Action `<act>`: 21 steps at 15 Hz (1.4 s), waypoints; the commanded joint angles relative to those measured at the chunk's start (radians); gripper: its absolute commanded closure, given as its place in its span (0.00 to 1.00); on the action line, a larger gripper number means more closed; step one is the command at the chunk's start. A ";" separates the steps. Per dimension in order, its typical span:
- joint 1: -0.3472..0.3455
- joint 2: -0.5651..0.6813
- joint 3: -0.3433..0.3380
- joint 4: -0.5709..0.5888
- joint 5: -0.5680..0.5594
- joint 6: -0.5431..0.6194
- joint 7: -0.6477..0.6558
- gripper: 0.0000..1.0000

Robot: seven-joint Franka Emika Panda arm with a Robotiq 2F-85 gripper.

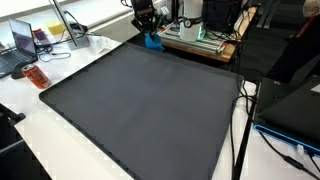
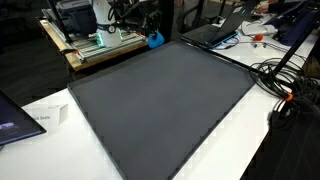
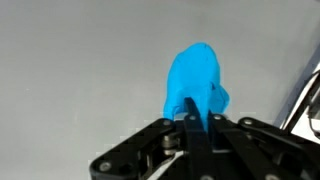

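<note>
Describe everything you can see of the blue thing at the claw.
The blue thing is bright sky-blue, rounded and softly folded, perhaps cloth or rubber. The claw is shut on its near end. In both exterior views it sits by a far corner of the dark mat; whether it touches the mat is unclear.

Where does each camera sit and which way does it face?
Exterior view: high over a white table edge, facing across the dark grey rectangular mat to the black gripper at its far side.
Exterior view: over another edge, same mat and gripper.
Wrist view: looks past the shut gripper onto the bright blue crumpled cloth.
All share gripper and cloth.
</note>
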 commanded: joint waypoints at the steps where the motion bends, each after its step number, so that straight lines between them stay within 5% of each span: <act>1: -0.210 -0.100 0.222 -0.048 0.058 0.006 -0.052 0.99; 5: -0.427 -0.115 0.421 -0.051 0.148 0.009 -0.113 0.99; 8: -0.515 -0.117 0.490 -0.041 0.190 0.000 -0.139 0.99; 21: -0.601 -0.226 0.570 -0.116 0.282 -0.162 -0.215 0.99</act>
